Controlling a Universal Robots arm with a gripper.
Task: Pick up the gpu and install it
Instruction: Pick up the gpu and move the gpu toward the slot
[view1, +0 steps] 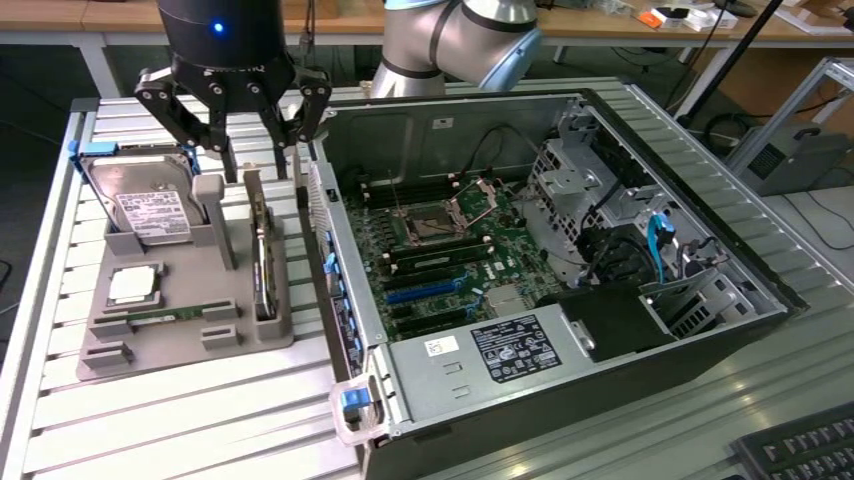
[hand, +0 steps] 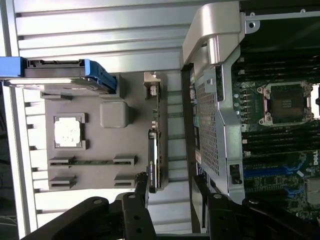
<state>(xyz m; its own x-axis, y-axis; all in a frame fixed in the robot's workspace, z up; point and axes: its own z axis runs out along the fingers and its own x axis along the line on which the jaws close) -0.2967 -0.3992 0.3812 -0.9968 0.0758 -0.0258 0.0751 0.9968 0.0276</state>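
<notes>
**A:** Computer case (view1: 400, 120) is lying open nearest to us, just beside the grey holder (view1: 200, 270). What is worrying you?

**B:** Its wall is standing very close to the grey holder. The gripper (view1: 256, 172) is hanging above the holder's far end, jaws wide apart and empty. I am thinking one finger could be catching that wall on the way down.

**A:** And the gpu (view1: 263, 260)?

**B:** It is standing on its edge in the holder's slot, on the side toward the case. It is sitting between the fingers (hand: 140, 182), but much nearer to one. That finger could be striking the card's top edge. A grip at one end could also be tilting it in the slot.

**A:** Any writing?

**B:** The hard drive (view1: 147, 210), leaning at the holder's other side, is carrying a white label. The power supply sticker (view1: 518, 350) is sitting inside the case. I am not managing to read either.
</notes>
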